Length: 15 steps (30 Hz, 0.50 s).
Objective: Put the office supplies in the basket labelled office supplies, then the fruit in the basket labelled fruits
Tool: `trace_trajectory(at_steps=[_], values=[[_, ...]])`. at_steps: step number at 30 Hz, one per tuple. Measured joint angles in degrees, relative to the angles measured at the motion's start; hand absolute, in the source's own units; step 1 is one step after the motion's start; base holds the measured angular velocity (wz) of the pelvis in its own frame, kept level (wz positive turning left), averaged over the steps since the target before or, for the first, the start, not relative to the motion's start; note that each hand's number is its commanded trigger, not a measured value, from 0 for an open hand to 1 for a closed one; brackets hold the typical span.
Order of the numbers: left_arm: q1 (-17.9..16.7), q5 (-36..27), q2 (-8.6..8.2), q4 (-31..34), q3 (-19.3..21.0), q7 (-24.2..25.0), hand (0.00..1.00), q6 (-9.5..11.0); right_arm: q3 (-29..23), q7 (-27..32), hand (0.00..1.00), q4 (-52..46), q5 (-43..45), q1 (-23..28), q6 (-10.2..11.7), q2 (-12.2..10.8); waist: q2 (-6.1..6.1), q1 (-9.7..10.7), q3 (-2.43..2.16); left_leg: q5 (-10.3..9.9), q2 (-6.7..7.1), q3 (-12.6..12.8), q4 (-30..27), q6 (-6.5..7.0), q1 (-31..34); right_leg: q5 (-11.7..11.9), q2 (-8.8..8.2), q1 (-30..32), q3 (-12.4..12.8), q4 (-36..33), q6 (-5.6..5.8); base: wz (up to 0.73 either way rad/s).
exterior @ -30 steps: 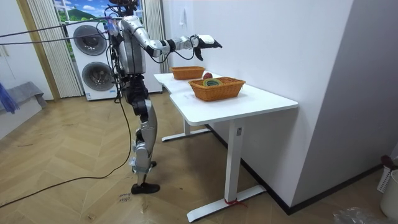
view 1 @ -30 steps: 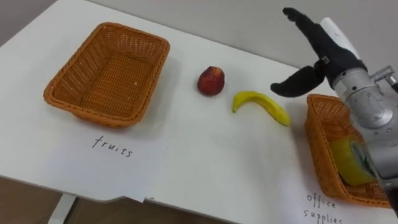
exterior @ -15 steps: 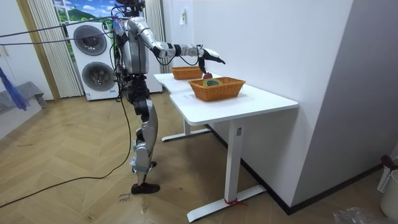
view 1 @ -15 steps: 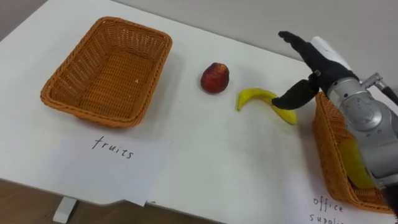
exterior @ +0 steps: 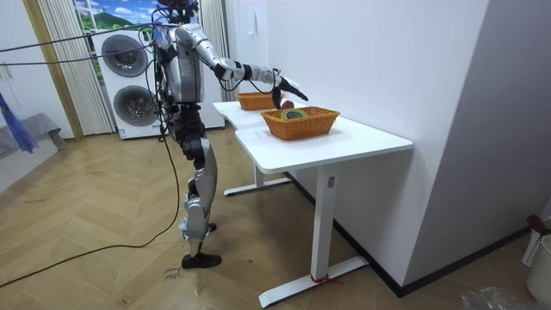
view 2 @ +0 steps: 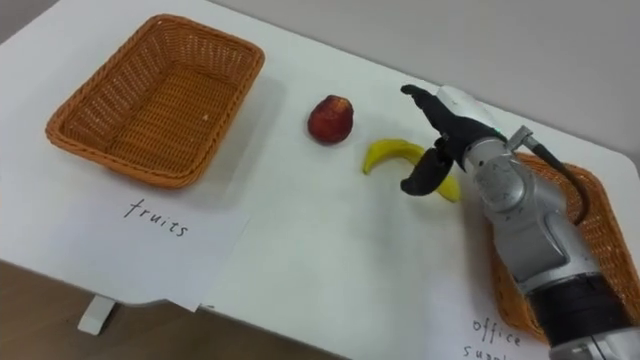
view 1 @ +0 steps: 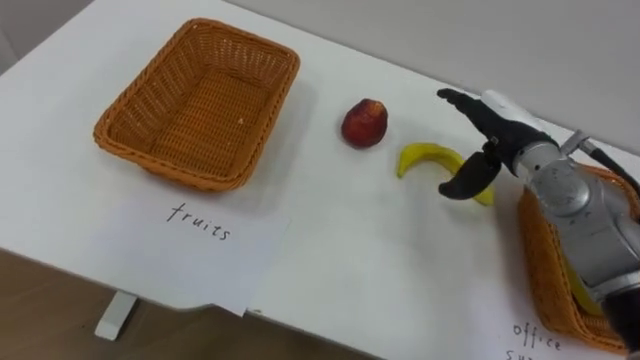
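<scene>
A yellow banana (view 1: 428, 157) lies on the white table (view 1: 380, 260), and a red apple (view 1: 364, 122) sits just left of it. My right hand (view 1: 487, 139) hovers open at the banana's right end, fingers straight over it and thumb hanging down at its near side. The empty wicker fruit basket (view 1: 150, 148) stands at the far left. At the right edge, the wicker office basket (view 1: 541, 272) holds a yellow item (view 1: 586, 296), partly hidden by my forearm. In the room view I stand at the table's long side with my right hand (exterior: 281, 86) stretched over it.
A paper sheet marked for fruits (view 1: 200, 235) lies in front of the left basket, overhanging the table's near edge. A second handwritten label (view 1: 535, 335) lies before the right basket. A wall runs along the table's far side.
My right hand has come almost straight down over the banana's right end. The view has shifted to the left.
</scene>
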State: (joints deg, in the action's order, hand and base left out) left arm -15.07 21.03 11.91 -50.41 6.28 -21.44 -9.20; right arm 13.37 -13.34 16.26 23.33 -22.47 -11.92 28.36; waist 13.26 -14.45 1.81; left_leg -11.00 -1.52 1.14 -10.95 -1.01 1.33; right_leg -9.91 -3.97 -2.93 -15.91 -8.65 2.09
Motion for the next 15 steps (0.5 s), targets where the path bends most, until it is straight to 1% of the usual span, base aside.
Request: trace_trajectory(at_steps=[1,4,8,9,10,11,15], values=[[-0.01,-0.01,0.00,0.03,-0.42,0.06,0.00,-0.08,0.00,-0.20,0.00,0.09,-0.02,0.00,-0.07,-0.03,-0.16,-0.18,0.12,0.00,0.00,-0.01,-0.04,0.00,0.07,0.00,0.00,0.03,-0.01,-0.01,0.00,0.07],[-0.03,0.07,-0.03,0.05,-0.84,0.45,0.00,-0.12,0.00,-0.26,0.00,0.10,0.95,0.00,-0.07,-0.26,-0.36,-1.44,0.12,0.00,0.05,-0.25,-0.30,0.00,0.29,0.00,0.00,0.02,-0.12,-0.02,0.00,0.03],[0.00,1.05,-0.04,0.96,-1.23,0.50,0.00,-0.43,0.01,-0.52,0.00,0.19,6.31,-0.04,-0.13,-0.95,-0.53,-1.61,0.01,0.00,0.18,-1.12,-0.74,0.00,0.90,0.00,-0.08,0.06,-0.74,-0.02,0.00,0.12],[0.03,1.05,0.00,1.05,-1.56,0.48,0.00,-0.48,0.01,-0.53,0.00,0.39,6.68,-0.06,-0.12,-0.98,-0.57,-1.64,0.00,0.00,0.19,-1.12,-0.75,0.00,0.89,0.00,-0.08,0.05,-0.65,-0.02,0.00,0.05],[0.08,1.05,0.03,1.06,-2.07,0.47,0.00,-0.50,0.21,-0.54,0.00,0.94,6.75,-0.19,-0.24,-1.02,-0.71,-2.09,-0.05,0.00,0.21,-1.13,-0.79,0.00,0.85,0.00,-0.11,0.04,-0.58,-0.02,0.00,0.00],[0.09,1.05,0.03,1.07,-2.17,0.44,0.00,-0.50,0.79,-0.54,0.00,1.10,6.74,-0.21,-0.58,-1.05,-0.80,-2.33,-0.06,0.01,0.23,-1.38,-0.82,0.00,0.79,0.00,-0.12,0.00,-0.63,-0.02,0.00,0.00],[0.08,2.18,0.01,1.52,-2.13,0.33,0.00,-0.68,1.65,-0.55,0.00,1.79,6.74,-0.21,-0.71,-1.15,-0.96,-3.11,-0.09,0.02,0.23,-1.42,-0.82,-0.01,0.79,0.00,-0.09,0.00,-0.74,0.02,0.00,-0.01]])
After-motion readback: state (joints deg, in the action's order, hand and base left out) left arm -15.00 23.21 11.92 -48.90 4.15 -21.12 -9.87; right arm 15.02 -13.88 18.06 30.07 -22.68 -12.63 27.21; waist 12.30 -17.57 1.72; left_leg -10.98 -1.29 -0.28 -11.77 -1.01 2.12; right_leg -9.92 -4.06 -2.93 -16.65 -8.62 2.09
